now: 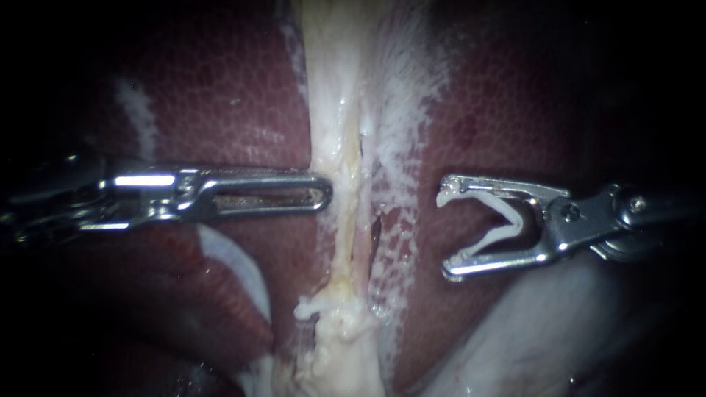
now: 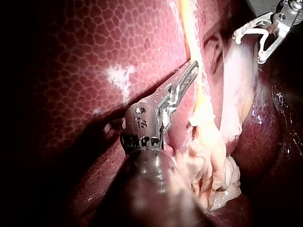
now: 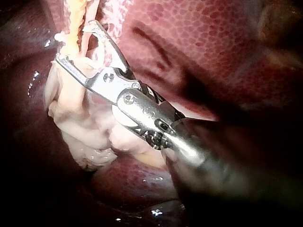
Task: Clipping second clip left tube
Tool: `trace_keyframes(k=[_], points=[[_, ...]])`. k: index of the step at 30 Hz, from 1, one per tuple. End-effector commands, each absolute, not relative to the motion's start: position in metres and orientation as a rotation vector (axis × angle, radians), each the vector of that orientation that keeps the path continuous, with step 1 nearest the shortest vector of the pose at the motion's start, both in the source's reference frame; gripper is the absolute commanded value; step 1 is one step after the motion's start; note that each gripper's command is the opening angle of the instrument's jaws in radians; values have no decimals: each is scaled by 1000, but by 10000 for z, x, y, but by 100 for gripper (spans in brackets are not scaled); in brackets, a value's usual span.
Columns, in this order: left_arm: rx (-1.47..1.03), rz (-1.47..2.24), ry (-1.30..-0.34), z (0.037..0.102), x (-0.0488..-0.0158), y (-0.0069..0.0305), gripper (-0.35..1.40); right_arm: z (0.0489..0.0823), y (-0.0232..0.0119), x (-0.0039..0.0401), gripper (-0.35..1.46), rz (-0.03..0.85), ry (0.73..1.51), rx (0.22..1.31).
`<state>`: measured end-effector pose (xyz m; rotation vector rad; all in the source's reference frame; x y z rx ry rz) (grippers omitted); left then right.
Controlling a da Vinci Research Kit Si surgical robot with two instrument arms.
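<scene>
The left instrument's (image 1: 323, 195) pincer is lying together, tip against the tube (image 1: 340, 147); right of the tube, the right instrument's (image 1: 445, 234) spread pincer is gripping a white clip (image 1: 507, 220).

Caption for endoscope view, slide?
Right instrument holds an open clip short of the tube; left instrument, jaws shut, beside it.

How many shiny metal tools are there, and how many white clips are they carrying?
Instruments: 2, the left instrument and the right instrument
White clips: 1, the white clip between the right instrument's jaws
Total: 3
</scene>
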<state>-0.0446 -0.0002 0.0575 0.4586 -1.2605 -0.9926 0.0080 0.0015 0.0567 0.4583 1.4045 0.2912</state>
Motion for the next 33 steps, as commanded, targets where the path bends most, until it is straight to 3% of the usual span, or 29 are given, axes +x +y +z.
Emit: trace_keyframes(k=[1,10,17,33], points=[[459,-993,-1261,575,-446,-2,-35,567,15,80,60,291,1405,458],[468,-993,-1261,564,-438,2,-35,570,10,80,60,307,1398,474],[471,-989,-1261,539,-428,7,-35,575,-2,88,60,413,1380,568],[441,-995,-1304,492,-400,19,-35,604,-31,126,59,483,1327,670]])
